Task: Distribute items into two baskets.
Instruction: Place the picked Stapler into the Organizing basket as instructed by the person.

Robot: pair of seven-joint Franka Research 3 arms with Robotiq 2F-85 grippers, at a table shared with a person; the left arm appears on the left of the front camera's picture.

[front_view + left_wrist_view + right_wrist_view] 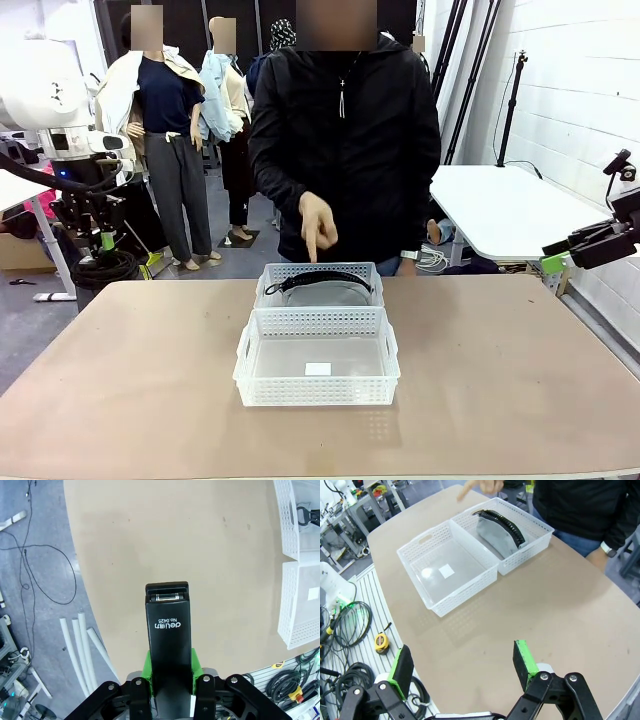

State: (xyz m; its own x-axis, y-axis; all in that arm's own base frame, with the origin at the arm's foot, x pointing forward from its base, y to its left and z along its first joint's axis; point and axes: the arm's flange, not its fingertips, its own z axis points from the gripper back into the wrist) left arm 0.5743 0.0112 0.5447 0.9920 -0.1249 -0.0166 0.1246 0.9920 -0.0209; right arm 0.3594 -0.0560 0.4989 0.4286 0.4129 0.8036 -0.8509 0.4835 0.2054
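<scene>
Black stapler (168, 640) printed "deli No.0425" clamped in left fingers (191, 667); right fingers (522, 657) spread, empty.

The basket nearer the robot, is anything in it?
Empty: the near basket shows only its bare floor and a small white label.

1. Two white lattice baskets sit touching, end to end, at the middle of the brown table (120, 380); the near basket (317, 357) stands open-topped, its floor bare but for a small white label.
2. The far basket (320, 285) is partly taken up by a black band (325, 279) arched across a grey pouch (495, 536).
3. A person's hand (318, 226) points down just above the far basket's middle, blocking that approach.
4. Broad bare tabletop lies left, right and in front of the baskets.
5. The left gripper (170, 672), clamped on a black stapler (168, 630), hangs over the open left edge; the right gripper (462, 667), jaws wide, hangs off the table's right.
</scene>
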